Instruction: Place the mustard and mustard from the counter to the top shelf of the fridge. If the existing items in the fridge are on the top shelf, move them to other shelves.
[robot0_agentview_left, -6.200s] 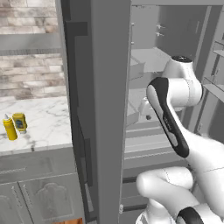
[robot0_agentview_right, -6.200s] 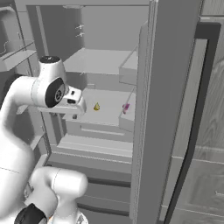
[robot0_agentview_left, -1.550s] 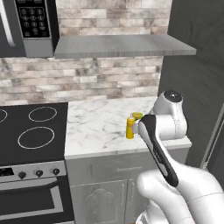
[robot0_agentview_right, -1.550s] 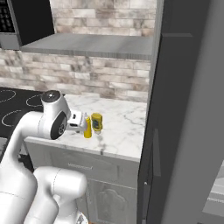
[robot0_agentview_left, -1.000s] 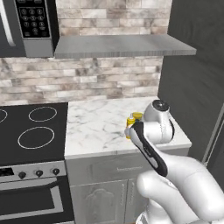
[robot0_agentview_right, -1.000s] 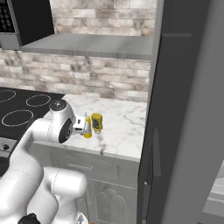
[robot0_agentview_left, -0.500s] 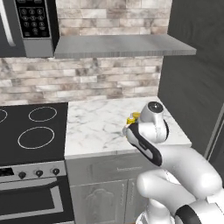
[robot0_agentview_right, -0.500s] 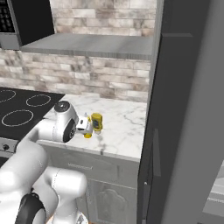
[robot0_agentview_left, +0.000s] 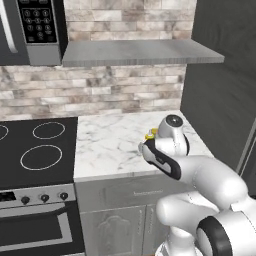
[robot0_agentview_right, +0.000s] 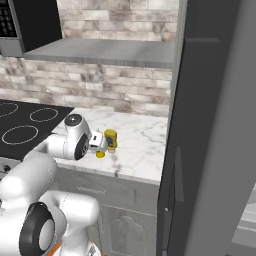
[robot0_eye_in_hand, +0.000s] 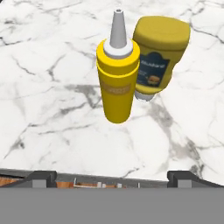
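Hand view: gripper (robot0_eye_in_hand: 111, 175) spread wide above the white marble table (robot0_eye_in_hand: 52, 109), facing the tall yellow squeeze bottle (robot0_eye_in_hand: 117, 78) just beside the shorter dark-labelled mustard bottle (robot0_eye_in_hand: 158, 52)

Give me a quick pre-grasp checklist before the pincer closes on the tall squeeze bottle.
1. Pincer open wide: ok.
2. Tall squeeze bottle upright on the counter: ok.
3. Bottle centred ahead between the fingertips in the hand view: ok.
4. Clear gap to the shorter mustard bottle behind it: not ok, they overlap in the hand view and may be touching.
5. Fingertips already level with the bottle's body: cannot tell.
6. Nothing held in the pincer: ok.
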